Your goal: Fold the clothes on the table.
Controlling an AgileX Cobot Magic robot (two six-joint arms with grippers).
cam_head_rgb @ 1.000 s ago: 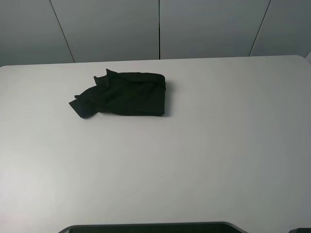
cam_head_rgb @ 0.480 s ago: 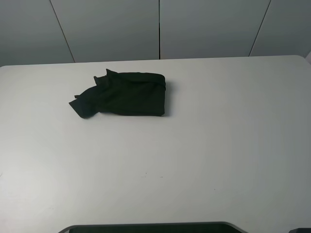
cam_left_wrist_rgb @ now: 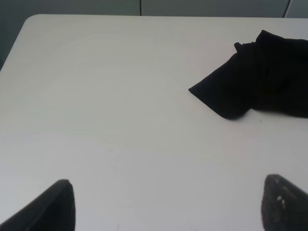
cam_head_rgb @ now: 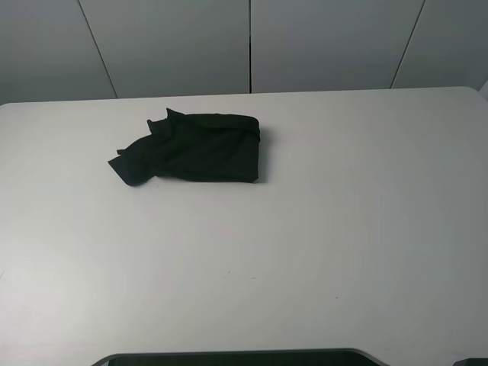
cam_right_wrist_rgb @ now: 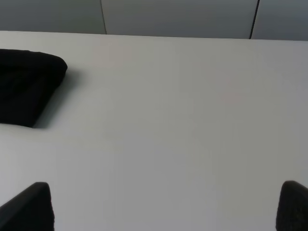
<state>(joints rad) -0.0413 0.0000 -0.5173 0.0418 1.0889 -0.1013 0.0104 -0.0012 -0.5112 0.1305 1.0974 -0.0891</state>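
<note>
White and smooth, the wide rounded-corner tabletop (cam_head_rgb: 320, 229) fills the high view, with grey wall panels (cam_head_rgb: 175, 46) behind it. Neither arm shows in that view.

On the left side, the left hand (cam_left_wrist_rgb: 166, 204) hangs high over bare tabletop, near the front edge as the wrist view suggests. Its two dark fingertips (cam_left_wrist_rgb: 53, 207) stand wide apart at the picture's lower corners, with nothing between them; it holds nothing. The cloth lies well apart from it, farther back.

Left of centre and towards the far edge lies the black cotton T-shirt (cam_head_rgb: 194, 147), folded into a compact, roughly rectangular bundle. One sleeve or loose flap sticks out at its left end, flat on the tabletop, ending in a blunt corner. The bundle's right edge is a neat, rounded fold. No print or label shows.

On the right, the right hand (cam_right_wrist_rgb: 166, 207) likewise hovers high over bare tabletop, fingers spread fully and empty. The shirt's folded right end sits well away from it.
</note>
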